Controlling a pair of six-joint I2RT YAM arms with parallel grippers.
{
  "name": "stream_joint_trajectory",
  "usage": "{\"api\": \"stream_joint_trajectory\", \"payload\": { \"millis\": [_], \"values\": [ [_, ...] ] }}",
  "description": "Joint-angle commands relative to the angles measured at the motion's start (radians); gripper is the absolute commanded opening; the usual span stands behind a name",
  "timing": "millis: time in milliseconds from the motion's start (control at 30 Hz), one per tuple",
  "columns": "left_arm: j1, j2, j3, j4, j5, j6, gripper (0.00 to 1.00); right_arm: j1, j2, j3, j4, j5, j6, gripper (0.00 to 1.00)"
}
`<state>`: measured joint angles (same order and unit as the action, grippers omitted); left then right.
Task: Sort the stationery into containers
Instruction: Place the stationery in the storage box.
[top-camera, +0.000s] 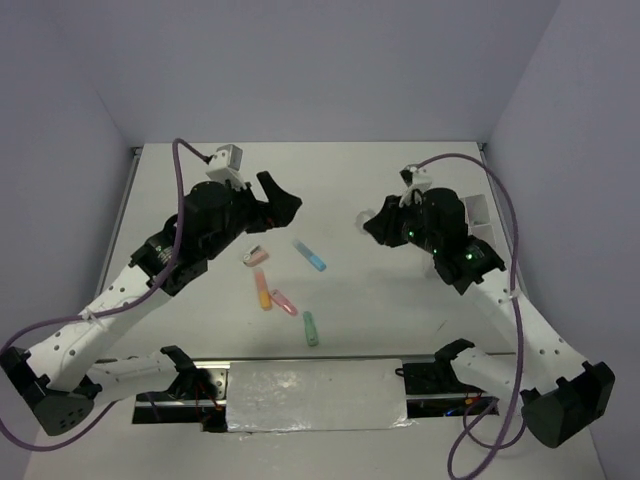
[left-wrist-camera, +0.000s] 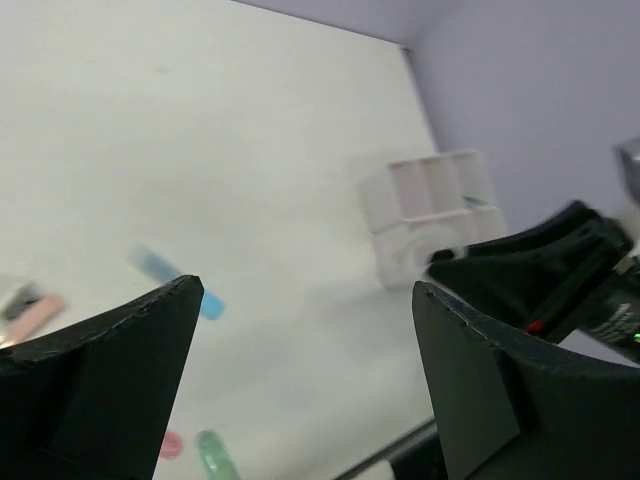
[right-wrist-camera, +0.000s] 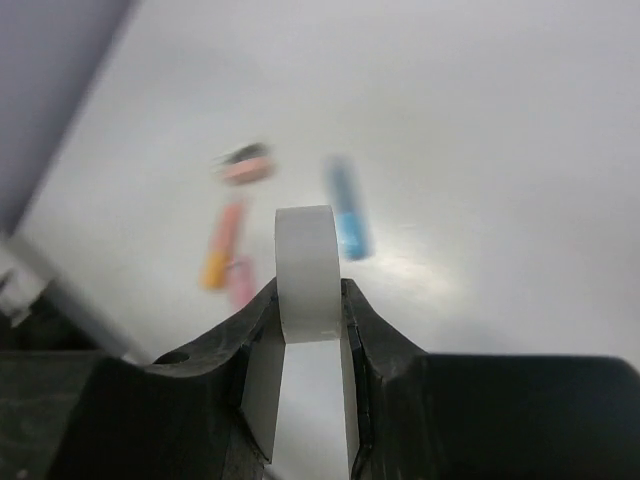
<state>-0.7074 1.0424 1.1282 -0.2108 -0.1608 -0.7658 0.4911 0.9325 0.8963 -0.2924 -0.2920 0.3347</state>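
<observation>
Left wrist view, left pincer (left-wrist-camera: 307, 290): I see both fingers spread wide with nothing between them, hanging above the worktop (left-wrist-camera: 250, 130).
Right wrist view, right pincer (right-wrist-camera: 308, 290): I read it as clamped on the tape ring (right-wrist-camera: 305, 250), which stands on edge between the two pads, clear of the worktop.
Tray (left-wrist-camera: 385, 205): white and divided into compartments, right of centre in the left wrist view, just behind the right arm's dark tip. In the top view it sits at the right, partly hidden by that arm. Something teal lies in one far compartment, too blurred for me to name.
Blue marker (top-camera: 310, 256): centre of the top view, lying loose between the two arms.
Pink-and-dark stub (top-camera: 256, 256): left of the blue marker, near the left arm. I cannot tell what it is.
Orange marker (top-camera: 263, 290): just below that stub.
Pink marker (top-camera: 285, 302): just beside the orange marker, to its lower right.
Green marker (top-camera: 311, 328): lowest of the group, nearest the bottom edge, a little apart from the others.
Ring and tray: apart, with the ring held to the left of the tray in the top view.
</observation>
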Motion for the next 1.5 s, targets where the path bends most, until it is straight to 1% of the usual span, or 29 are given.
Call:
{"api": "stream_joint_trajectory", "payload": {
  "millis": [0, 33, 100, 133, 200, 233, 267, 333, 400, 533, 733, 867, 1000, 1167, 1200, 1267, 1300, 1367, 1400, 1467],
  "values": [
    [0.005, 0.053, 0.151, -0.358, -0.285, 0.042, 0.99, -0.103, 0.081, 0.130, -0.247, 0.410, -0.105, 0.00],
    [0.003, 0.057, 0.169, -0.440, -0.295, 0.078, 0.99, -0.164, 0.141, 0.145, -0.258, 0.477, -0.117, 0.00],
    [0.005, 0.053, 0.183, -0.495, -0.322, 0.121, 0.99, -0.225, 0.222, 0.220, -0.315, 0.537, -0.141, 0.00],
    [0.005, 0.041, 0.179, -0.531, -0.336, 0.158, 0.99, -0.252, 0.309, 0.252, -0.338, 0.568, -0.149, 0.00],
    [0.005, -0.014, 0.128, -0.545, -0.365, 0.197, 0.99, -0.298, 0.388, 0.332, -0.375, 0.669, -0.189, 0.00],
    [0.006, -0.039, 0.072, -0.539, -0.428, 0.212, 0.99, -0.315, 0.449, 0.373, -0.378, 0.698, -0.212, 0.00],
    [0.006, -0.066, 0.044, -0.536, -0.459, 0.212, 0.99, -0.342, 0.475, 0.392, -0.375, 0.717, -0.221, 0.00],
    [0.006, -0.134, -0.037, -0.530, -0.508, 0.209, 0.99, -0.373, 0.547, 0.455, -0.372, 0.708, -0.226, 0.00],
    [0.006, -0.179, -0.103, -0.507, -0.487, 0.218, 0.99, -0.407, 0.613, 0.512, -0.393, 0.702, -0.235, 0.00],
    [0.005, -0.171, -0.114, -0.507, -0.465, 0.226, 0.99, -0.442, 0.702, 0.564, -0.404, 0.674, -0.246, 0.00],
    [0.008, -0.143, -0.116, -0.507, -0.460, 0.241, 0.99, -0.448, 0.778, 0.547, -0.403, 0.622, -0.226, 0.00],
    [0.008, -0.154, -0.122, -0.503, -0.464, 0.241, 0.99, -0.450, 0.764, 0.491, -0.380, 0.607, -0.217, 0.01],
    [0.008, -0.157, -0.123, -0.501, -0.459, 0.241, 0.99, -0.450, 0.753, 0.471, -0.369, 0.594, -0.212, 0.02],
    [0.006, -0.147, -0.122, -0.506, -0.460, 0.241, 0.99, -0.447, 0.746, 0.451, -0.375, 0.571, -0.209, 0.12],
    [0.008, -0.147, -0.122, -0.503, -0.460, 0.240, 0.99, -0.447, 0.743, 0.446, -0.370, 0.565, -0.209, 0.18],
    [0.008, -0.147, -0.123, -0.501, -0.454, 0.244, 0.99, -0.445, 0.732, 0.437, -0.367, 0.562, -0.203, 0.23],
    [0.008, -0.145, -0.125, -0.499, -0.454, 0.246, 0.99, -0.445, 0.729, 0.435, -0.367, 0.560, -0.201, 0.30],
    [0.008, -0.142, -0.123, -0.501, -0.451, 0.247, 0.99, -0.439, 0.720, 0.438, -0.373, 0.565, -0.198, 0.36],
    [0.008, -0.140, -0.123, -0.501, -0.453, 0.246, 0.99, -0.436, 0.718, 0.440, -0.375, 0.570, -0.198, 0.40],
    [0.006, -0.137, -0.122, -0.501, -0.453, 0.247, 0.99, -0.430, 0.709, 0.443, -0.379, 0.574, -0.197, 0.41]
  ]
}}
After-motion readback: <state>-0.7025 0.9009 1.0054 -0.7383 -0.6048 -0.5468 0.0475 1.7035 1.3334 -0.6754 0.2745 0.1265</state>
